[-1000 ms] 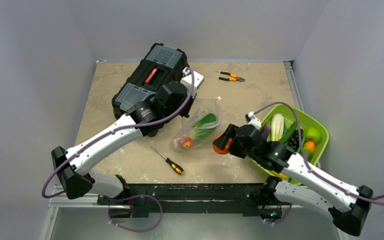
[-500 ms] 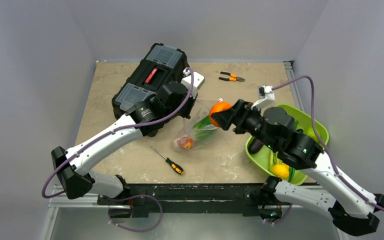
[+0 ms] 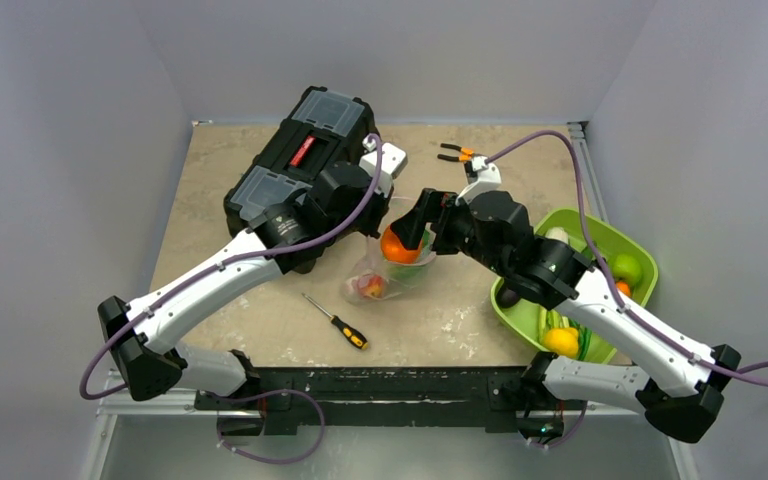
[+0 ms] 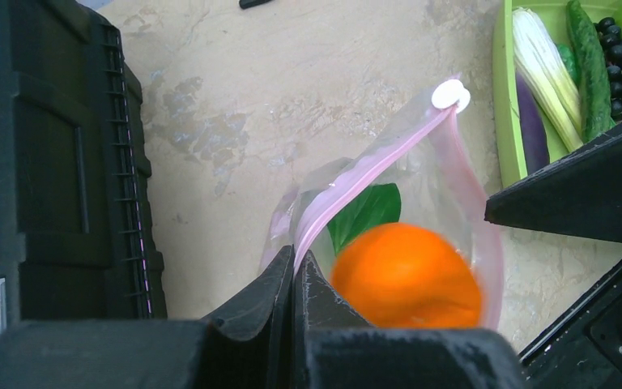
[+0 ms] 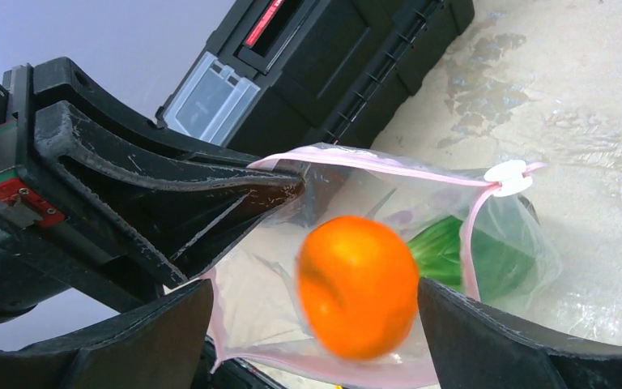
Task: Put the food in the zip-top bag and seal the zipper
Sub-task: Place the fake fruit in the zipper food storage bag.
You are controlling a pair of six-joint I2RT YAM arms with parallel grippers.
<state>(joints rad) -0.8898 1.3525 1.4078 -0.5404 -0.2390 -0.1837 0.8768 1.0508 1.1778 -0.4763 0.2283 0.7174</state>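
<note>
My left gripper [image 4: 296,263] is pinched on the zip-top bag [image 5: 259,275] rim. My right gripper [image 5: 312,296] is spread wide, with the orange [image 5: 358,285] loose at the bag mouth. Greens [image 4: 364,215] are inside; the lime bowl [image 3: 600,235] by the tabletop's [image 3: 460,320] right edge holds more; zipper [image 4: 372,174] unsealed.

readable text: none made out in any of the three views.
toolbox [image 3: 300,165]: the red strip [image 5: 264,18] on the lid was the only label-like patch; any lettering on it was too small and too blurred to read.
zip-top bag [image 5: 251,284]: clear film, no legible print.
numbers, brands, signs: none could be read.
</note>
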